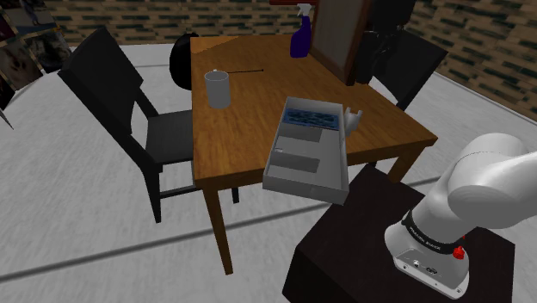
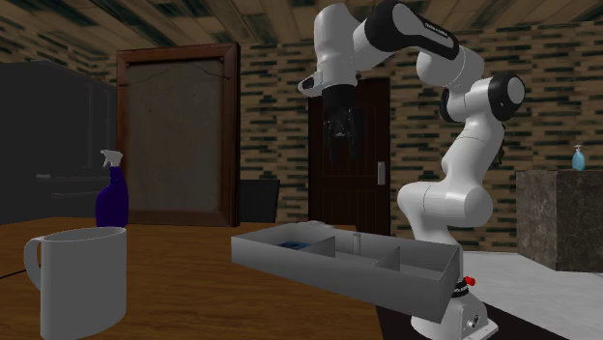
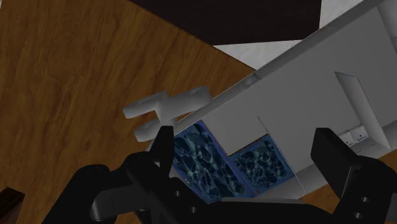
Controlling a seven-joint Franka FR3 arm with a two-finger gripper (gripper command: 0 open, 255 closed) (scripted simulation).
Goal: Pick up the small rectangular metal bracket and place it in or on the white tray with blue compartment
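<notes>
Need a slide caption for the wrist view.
Open tool hovers over white bracket lying on wooden table beside the tray.

Grey tray (image 1: pixel 303 191), blue mottled compartment (image 1: pixel 310 116); white bracket (image 3: pixel 167 108).

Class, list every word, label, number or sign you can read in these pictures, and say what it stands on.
Pale lettering on the dark band round the arm's base: too small to read.
Small mark on the base plate: too small to read.
No lettering shows on the spray bottle, mug or tray.

No readable text, label, number or sign anywhere.
</notes>
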